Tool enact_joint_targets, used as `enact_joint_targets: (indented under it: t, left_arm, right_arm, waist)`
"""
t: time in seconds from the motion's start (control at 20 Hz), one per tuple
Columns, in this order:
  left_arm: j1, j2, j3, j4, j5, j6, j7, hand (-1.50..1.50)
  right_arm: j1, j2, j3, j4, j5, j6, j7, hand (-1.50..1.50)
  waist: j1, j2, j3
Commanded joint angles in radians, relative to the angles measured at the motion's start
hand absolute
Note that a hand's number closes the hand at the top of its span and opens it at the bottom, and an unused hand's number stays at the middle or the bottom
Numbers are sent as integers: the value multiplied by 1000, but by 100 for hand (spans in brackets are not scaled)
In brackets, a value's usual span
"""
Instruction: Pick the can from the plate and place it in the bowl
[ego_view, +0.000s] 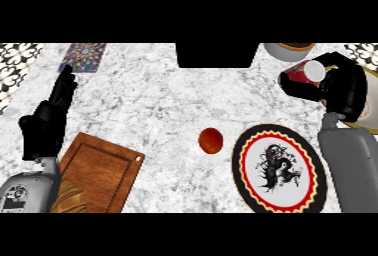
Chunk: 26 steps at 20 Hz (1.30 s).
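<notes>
One can (305, 72), red with a pale top, is at two o'clock. One bowl (289, 49) shows at one o'clock, cut by the frame's upper edge. One round plate (280, 168) with a red and black rim lies at four o'clock. One small orange-brown egg-shaped thing (211, 140) sits near the centre. One wooden board (100, 171) lies at eight o'clock. One patterned tile (83, 56) rests at eleven o'clock. Two black hands, left (46, 123) and right (344, 90), are over one marble worktop (162, 95).

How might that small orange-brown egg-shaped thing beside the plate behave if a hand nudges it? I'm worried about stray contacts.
The egg-shaped thing looks rounded and smooth, so it would probably roll or wobble off. Lying close to the plate, it might stop against that rim. It seems small, likely light.
</notes>
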Motion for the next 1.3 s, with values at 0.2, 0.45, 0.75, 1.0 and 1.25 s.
enact_joint_targets:
  t: [0.2, 0.45, 0.75, 1.0, 1.25]
  left_arm:
    - [-8, 14, 21, 25, 20, -34, -39, 0]
    - [-42, 6, 10, 6, 13, -32, 6, 0]
    - [-26, -33, -23, 8, -7, -15, -8, 0]
    - [-35, -39, -25, 3, -11, -9, -15, 0]
    - [-50, -37, -22, 38, -11, -15, -39, 0]
  right_arm:
    - [-81, -182, -204, 352, -113, -86, -322, 150]
    - [-103, -282, -262, 598, -96, -143, -465, 150]
    - [-125, -327, -284, 854, -26, -302, -571, 150]
    - [-176, -392, -389, 966, -130, -251, -656, 150]
    - [-212, -391, -428, 1046, -180, -124, -688, -150]
  waist:
    - [16, 6, 1]
    - [27, 11, 2]
    - [44, 18, 4]
    - [58, 25, 8]
    - [70, 33, 9]
